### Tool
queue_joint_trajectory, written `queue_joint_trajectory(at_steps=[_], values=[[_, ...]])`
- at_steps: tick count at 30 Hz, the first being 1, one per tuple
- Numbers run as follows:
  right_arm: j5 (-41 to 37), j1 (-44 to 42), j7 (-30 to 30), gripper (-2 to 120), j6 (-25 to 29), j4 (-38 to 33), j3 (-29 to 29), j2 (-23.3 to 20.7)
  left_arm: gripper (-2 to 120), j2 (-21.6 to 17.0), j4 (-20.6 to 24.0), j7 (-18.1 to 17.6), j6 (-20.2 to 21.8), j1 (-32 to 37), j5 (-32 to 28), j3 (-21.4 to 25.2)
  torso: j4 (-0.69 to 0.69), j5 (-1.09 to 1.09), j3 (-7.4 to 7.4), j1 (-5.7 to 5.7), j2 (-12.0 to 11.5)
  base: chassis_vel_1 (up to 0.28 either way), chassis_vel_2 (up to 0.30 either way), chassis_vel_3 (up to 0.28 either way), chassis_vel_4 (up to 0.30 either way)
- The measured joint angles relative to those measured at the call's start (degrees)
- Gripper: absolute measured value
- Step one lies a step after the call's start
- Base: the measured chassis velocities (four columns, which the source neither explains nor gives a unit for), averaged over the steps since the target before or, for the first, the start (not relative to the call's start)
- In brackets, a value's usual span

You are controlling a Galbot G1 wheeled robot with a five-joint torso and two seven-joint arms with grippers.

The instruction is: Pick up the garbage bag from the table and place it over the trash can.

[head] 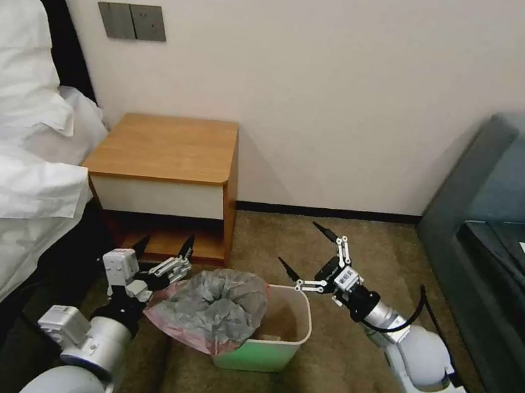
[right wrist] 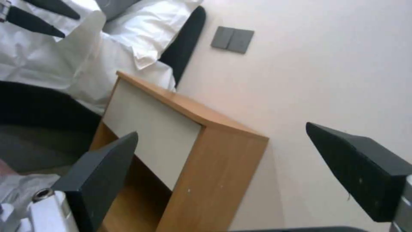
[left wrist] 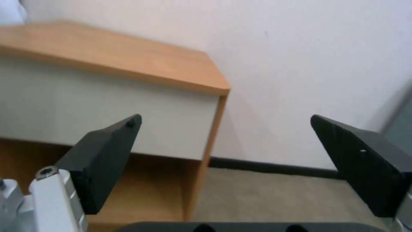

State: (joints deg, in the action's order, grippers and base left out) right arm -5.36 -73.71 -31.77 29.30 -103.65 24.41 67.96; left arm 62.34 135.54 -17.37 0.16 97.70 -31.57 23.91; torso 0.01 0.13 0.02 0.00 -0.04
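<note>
Brown carpet [head: 328, 389] is covering the floor of a bedroom corner, and the robot's two arms are reaching out low over it. Nearest, the trash can [head: 282, 345] is standing on the carpet between the two grippers. The garbage bag [head: 213, 308] is lying crumpled over the can's left half, its pinkish edge hanging down outside the rim, while the right half of the opening is showing bare. The left gripper [head: 163, 249] is hovering just beside the bag's left side, in front of the table's lower shelf, with its fingers spread wide and nothing between them. The right gripper [head: 306, 253] is hanging just above the can's right rear corner, also spread wide and holding nothing. Beyond the can, the table [head: 166, 146] is standing against the wall, with white bedding [head: 15, 128] on its left. Farther right, a grey sofa [head: 503, 207] is sitting along the wall.
</note>
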Motion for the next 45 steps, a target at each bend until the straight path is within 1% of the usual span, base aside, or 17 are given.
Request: queue_joint_trajectory(at_steps=[1,2,4,5,6,8,9,12,13,15,16,17,19,21,24,29,45], values=[[0.0,0.0,0.0,100,0.0,0.0,0.0,0.0,98,0.0,0.0,0.0,0.0,0.0,0.0,0.0,0.0,0.0,0.0,0.0,0.0,0.0,0.0,0.0,0.0],[0.0,-0.4,0.1,100,0.2,-0.1,0.3,0.2,99,-0.2,-0.3,-1.3,1.0,-0.8,1.7,-0.9,0.0,0.02,0.0,0.0,0.0,0.0,0.0,0.0,0.0],[-0.1,-0.9,0.3,100,0.4,-0.5,0.7,0.5,100,-0.8,-0.8,-2.1,4.6,-2.0,2.7,-1.7,0.0,0.02,0.0,0.0,0.0,0.0,0.0,0.0,0.0],[-0.2,-1.2,0.4,100,0.4,-0.8,0.8,0.6,100,-1.5,-1.4,-2.2,9.1,-3.4,2.7,-1.9,0.01,0.02,0.0,0.0,0.0,0.0,0.0,0.0,0.0],[-0.2,-1.2,0.4,100,0.4,-0.8,0.8,0.6,100,-1.5,-1.4,-2.2,9.1,-3.4,2.7,-1.9,0.01,0.02,0.0,0.0,0.0,0.0,0.0,0.0,0.0],[-0.3,-1.4,0.5,100,0.4,-1.1,0.9,0.8,100,-2.5,-2.7,-0.7,15.9,-6.9,-0.7,-1.9,0.01,0.02,0.0,0.0,0.0,0.0,0.0,0.0,0.0],[-0.3,-1.4,0.5,100,0.4,-1.1,0.9,0.8,100,-2.5,-2.7,-0.7,15.9,-6.9,-0.7,-1.9,0.01,0.02,0.0,0.0,0.0,0.0,0.0,0.0,0.0],[-0.2,-1.5,0.6,100,0.6,-1.2,0.7,1.3,100,-2.1,-3.1,-1.5,29.9,-12.8,-8.9,-1.8,-0.01,0.02,0.0,0.0,0.0,0.0,0.0,0.0,0.0],[-0.2,-1.5,0.6,100,0.6,-1.2,0.7,1.3,100,-2.1,-3.1,-1.5,29.9,-12.8,-8.9,-1.8,-0.01,0.02,0.0,0.0,0.0,0.0,0.0,0.0,0.0],[0.0,-1.8,0.6,100,0.8,-1.2,0.6,1.9,100,-1.3,-2.9,-2.1,37.8,-14.6,-12.1,-1.8,-0.01,0.03,0.01,0.0,0.0,0.0,0.0,0.0,0.0],[0.0,-2.0,0.7,100,0.9,-1.2,0.6,2.2,100,-0.9,-2.9,-2.5,39.7,-14.9,-12.3,-1.8,0.0,0.04,0.0,0.0,0.0,0.0,0.0,0.0,0.0],[0.0,-2.0,0.7,100,0.9,-1.2,0.6,2.2,100,-0.9,-2.9,-2.5,39.7,-14.9,-12.3,-1.8,0.0,0.04,0.0,0.0,0.0,0.0,0.0,0.0,0.0],[0.2,-2.2,0.7,100,1.1,-1.2,0.7,2.4,100,-0.4,-2.9,-3.0,42.0,-15.1,-12.3,-1.8,0.01,0.03,0.01,0.0,0.0,0.0,0.0,0.0,0.0],[0.2,-2.3,0.7,100,1.5,-0.8,1.0,2.4,100,-0.2,-2.9,-3.3,42.9,-15.1,-12.0,-1.6,0.01,0.03,0.0,0.0,0.0,0.0,0.0,0.0,0.0],[0.3,-2.3,0.7,100,1.8,-0.4,1.4,2.5,100,-0.1,-3.3,-3.5,42.9,-14.9,-10.3,-1.6,0.01,0.04,0.0,0.0,0.0,0.0,0.0,0.0,0.0],[0.3,-2.7,0.6,100,2.0,-0.3,1.4,2.8,100,1.1,-6.0,-3.5,42.7,-15.1,-7.8,-1.9,0.0,0.03,0.01,0.0,0.0,0.0,0.0,0.0,0.0],[0.2,-2.8,0.4,100,2.2,0.0,1.6,2.9,100,3.4,-8.2,-1.9,42.2,-12.2,-6.4,-2.2,0.01,0.03,0.0,0.0,0.0,0.0,0.0,0.0,0.0]])
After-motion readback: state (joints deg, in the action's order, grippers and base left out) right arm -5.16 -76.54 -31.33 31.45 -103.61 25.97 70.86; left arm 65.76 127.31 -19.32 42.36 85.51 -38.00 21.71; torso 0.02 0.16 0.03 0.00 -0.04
